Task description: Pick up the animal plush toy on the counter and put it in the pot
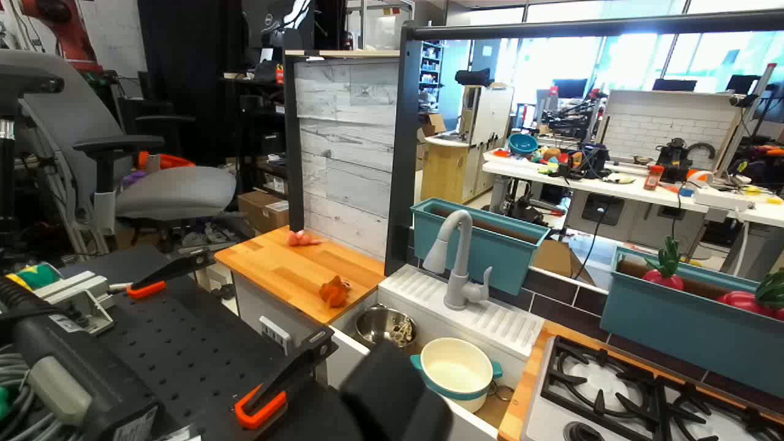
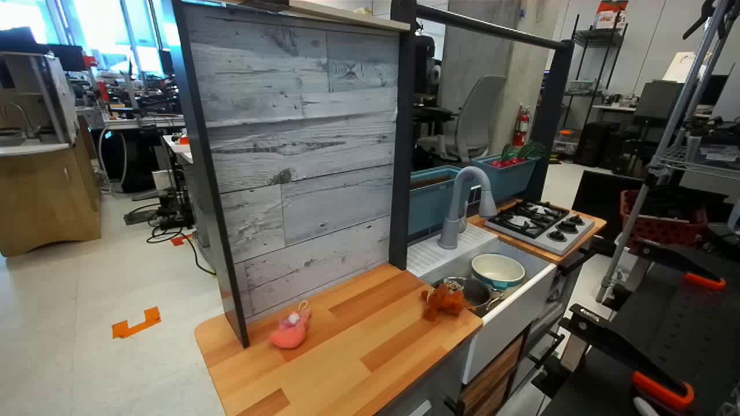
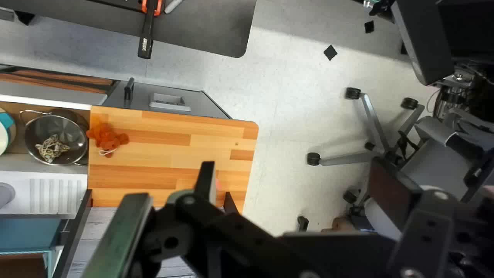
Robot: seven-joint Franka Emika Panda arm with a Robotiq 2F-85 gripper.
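Observation:
The animal plush toy is an orange-brown lump on the wooden counter [image 1: 275,260], near the sink-side edge. It shows in both exterior views [image 1: 334,291] [image 2: 445,299] and in the wrist view [image 3: 106,136]. The pot, teal outside and cream inside, stands in the sink in both exterior views [image 1: 450,390] [image 2: 498,282]. Only its edge with a teal handle shows at the left of the wrist view [image 3: 7,120]. My gripper [image 3: 299,173] is open with nothing between its fingers. In the wrist view the toy lies up and left of the fingers, apart from them.
A pink plush toy [image 2: 292,330] lies near the counter's outer end. A steel pot [image 2: 477,292] with a beige thing inside stands between counter and teal pot. The faucet [image 1: 459,263] rises behind the sink. A blurred black shape [image 1: 392,392] partly covers the sink's front.

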